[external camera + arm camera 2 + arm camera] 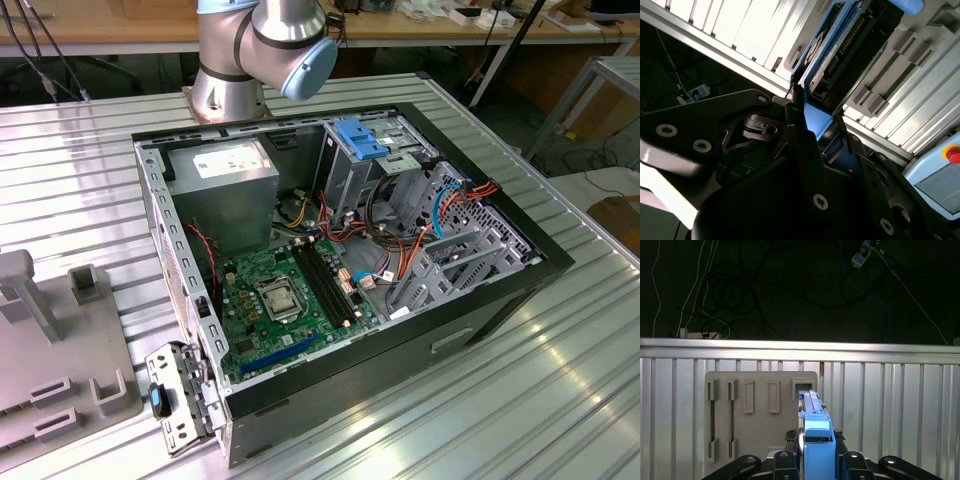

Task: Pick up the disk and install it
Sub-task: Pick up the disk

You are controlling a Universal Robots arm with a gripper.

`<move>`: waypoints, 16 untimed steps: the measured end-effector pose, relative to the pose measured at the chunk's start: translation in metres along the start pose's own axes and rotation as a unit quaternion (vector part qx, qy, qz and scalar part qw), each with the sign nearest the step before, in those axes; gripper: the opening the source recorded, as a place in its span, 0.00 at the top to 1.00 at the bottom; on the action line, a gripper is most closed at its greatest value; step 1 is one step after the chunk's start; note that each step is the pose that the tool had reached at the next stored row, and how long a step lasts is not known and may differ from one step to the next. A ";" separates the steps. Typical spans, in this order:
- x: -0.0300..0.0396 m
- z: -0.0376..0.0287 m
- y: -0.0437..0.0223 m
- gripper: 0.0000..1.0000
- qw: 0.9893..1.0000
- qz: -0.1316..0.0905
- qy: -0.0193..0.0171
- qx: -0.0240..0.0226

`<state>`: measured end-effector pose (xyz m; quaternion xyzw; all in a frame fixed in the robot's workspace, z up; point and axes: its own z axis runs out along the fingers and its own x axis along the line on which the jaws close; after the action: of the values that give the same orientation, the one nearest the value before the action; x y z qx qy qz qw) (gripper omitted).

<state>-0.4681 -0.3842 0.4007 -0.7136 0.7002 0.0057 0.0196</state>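
Note:
In both wrist views my gripper (817, 462) is shut on the disk (814, 432), clamping it from both sides. The first wrist view shows the disk edge-on, with its bright blue carrier rail running away from the dark fingers (784, 460). It hangs over the grey slotted holder plate (760, 410). In the second wrist view the disk (837, 60) shows its grey body inside the blue frame, reaching out from the gripper (812, 122). The open computer case (340, 260) lies on the ribbed metal table in the exterior view, with a tall grey drive cage (350, 185) at its far side.
A fixed blue bracket (365, 140) tops the drive cage. Cables, a motherboard (285, 300) and a power supply (225, 190) fill the case. The grey holder plate (50, 350) sits at the exterior view's left. A pale blue box with a red button (947, 167) is nearby.

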 end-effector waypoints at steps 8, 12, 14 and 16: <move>-0.0001 -0.0017 0.0000 0.63 1.000 0.000 0.000 0.000; -0.0002 -0.0055 -0.0001 0.63 1.000 0.000 0.000 0.000; -0.0003 -0.0074 -0.0001 0.63 1.000 0.000 0.000 0.000; -0.0003 -0.0090 -0.0002 0.63 1.000 0.000 0.000 0.000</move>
<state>-0.4681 -0.3842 0.4097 -0.7136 0.7002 0.0056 0.0197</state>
